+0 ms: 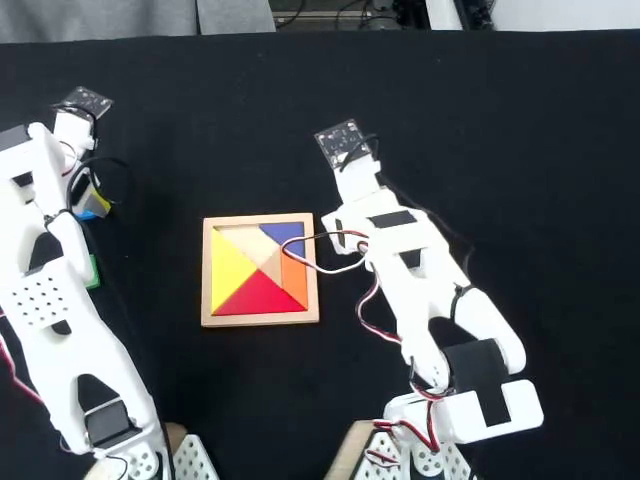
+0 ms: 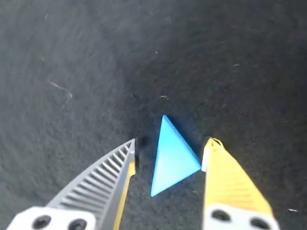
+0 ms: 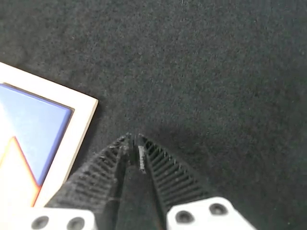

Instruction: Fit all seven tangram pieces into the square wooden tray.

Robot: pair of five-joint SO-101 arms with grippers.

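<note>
Left wrist view looks straight down the left gripper (image 2: 171,143), and from where I stand its jaws are spread apart; a light blue triangle (image 2: 172,158) lies flat on the black cloth (image 2: 96,57) between them; the yellow finger (image 2: 228,179) seems to touch one corner of the triangle, while the grey finger (image 2: 103,175) stands just clear of the opposite edge; nothing is lifted.

The right wrist view gives what that one cannot: the right gripper (image 3: 134,141) has its black fingers (image 3: 165,167) pressed tip to tip with nothing between them, low over the cloth; just beside those tips is a corner of the square wooden tray (image 3: 74,125), and inside that corner sits a dark blue piece (image 3: 33,120).

The high view alone takes in the whole tray; a yellow triangle (image 1: 230,270), a red triangle (image 1: 262,296) and an orange piece (image 1: 296,276) lie inside the rim along with the dark blue one; the pale area beside them may be bare wood or pale pieces, I cannot tell which. From up there the light blue triangle shows as a small patch under the left arm's tip, well apart from the tray; the tray lies between the two arms, nearer the right gripper; a green bit (image 1: 93,272) peeks out at the left arm's edge, too hidden to tell what it is.
</note>
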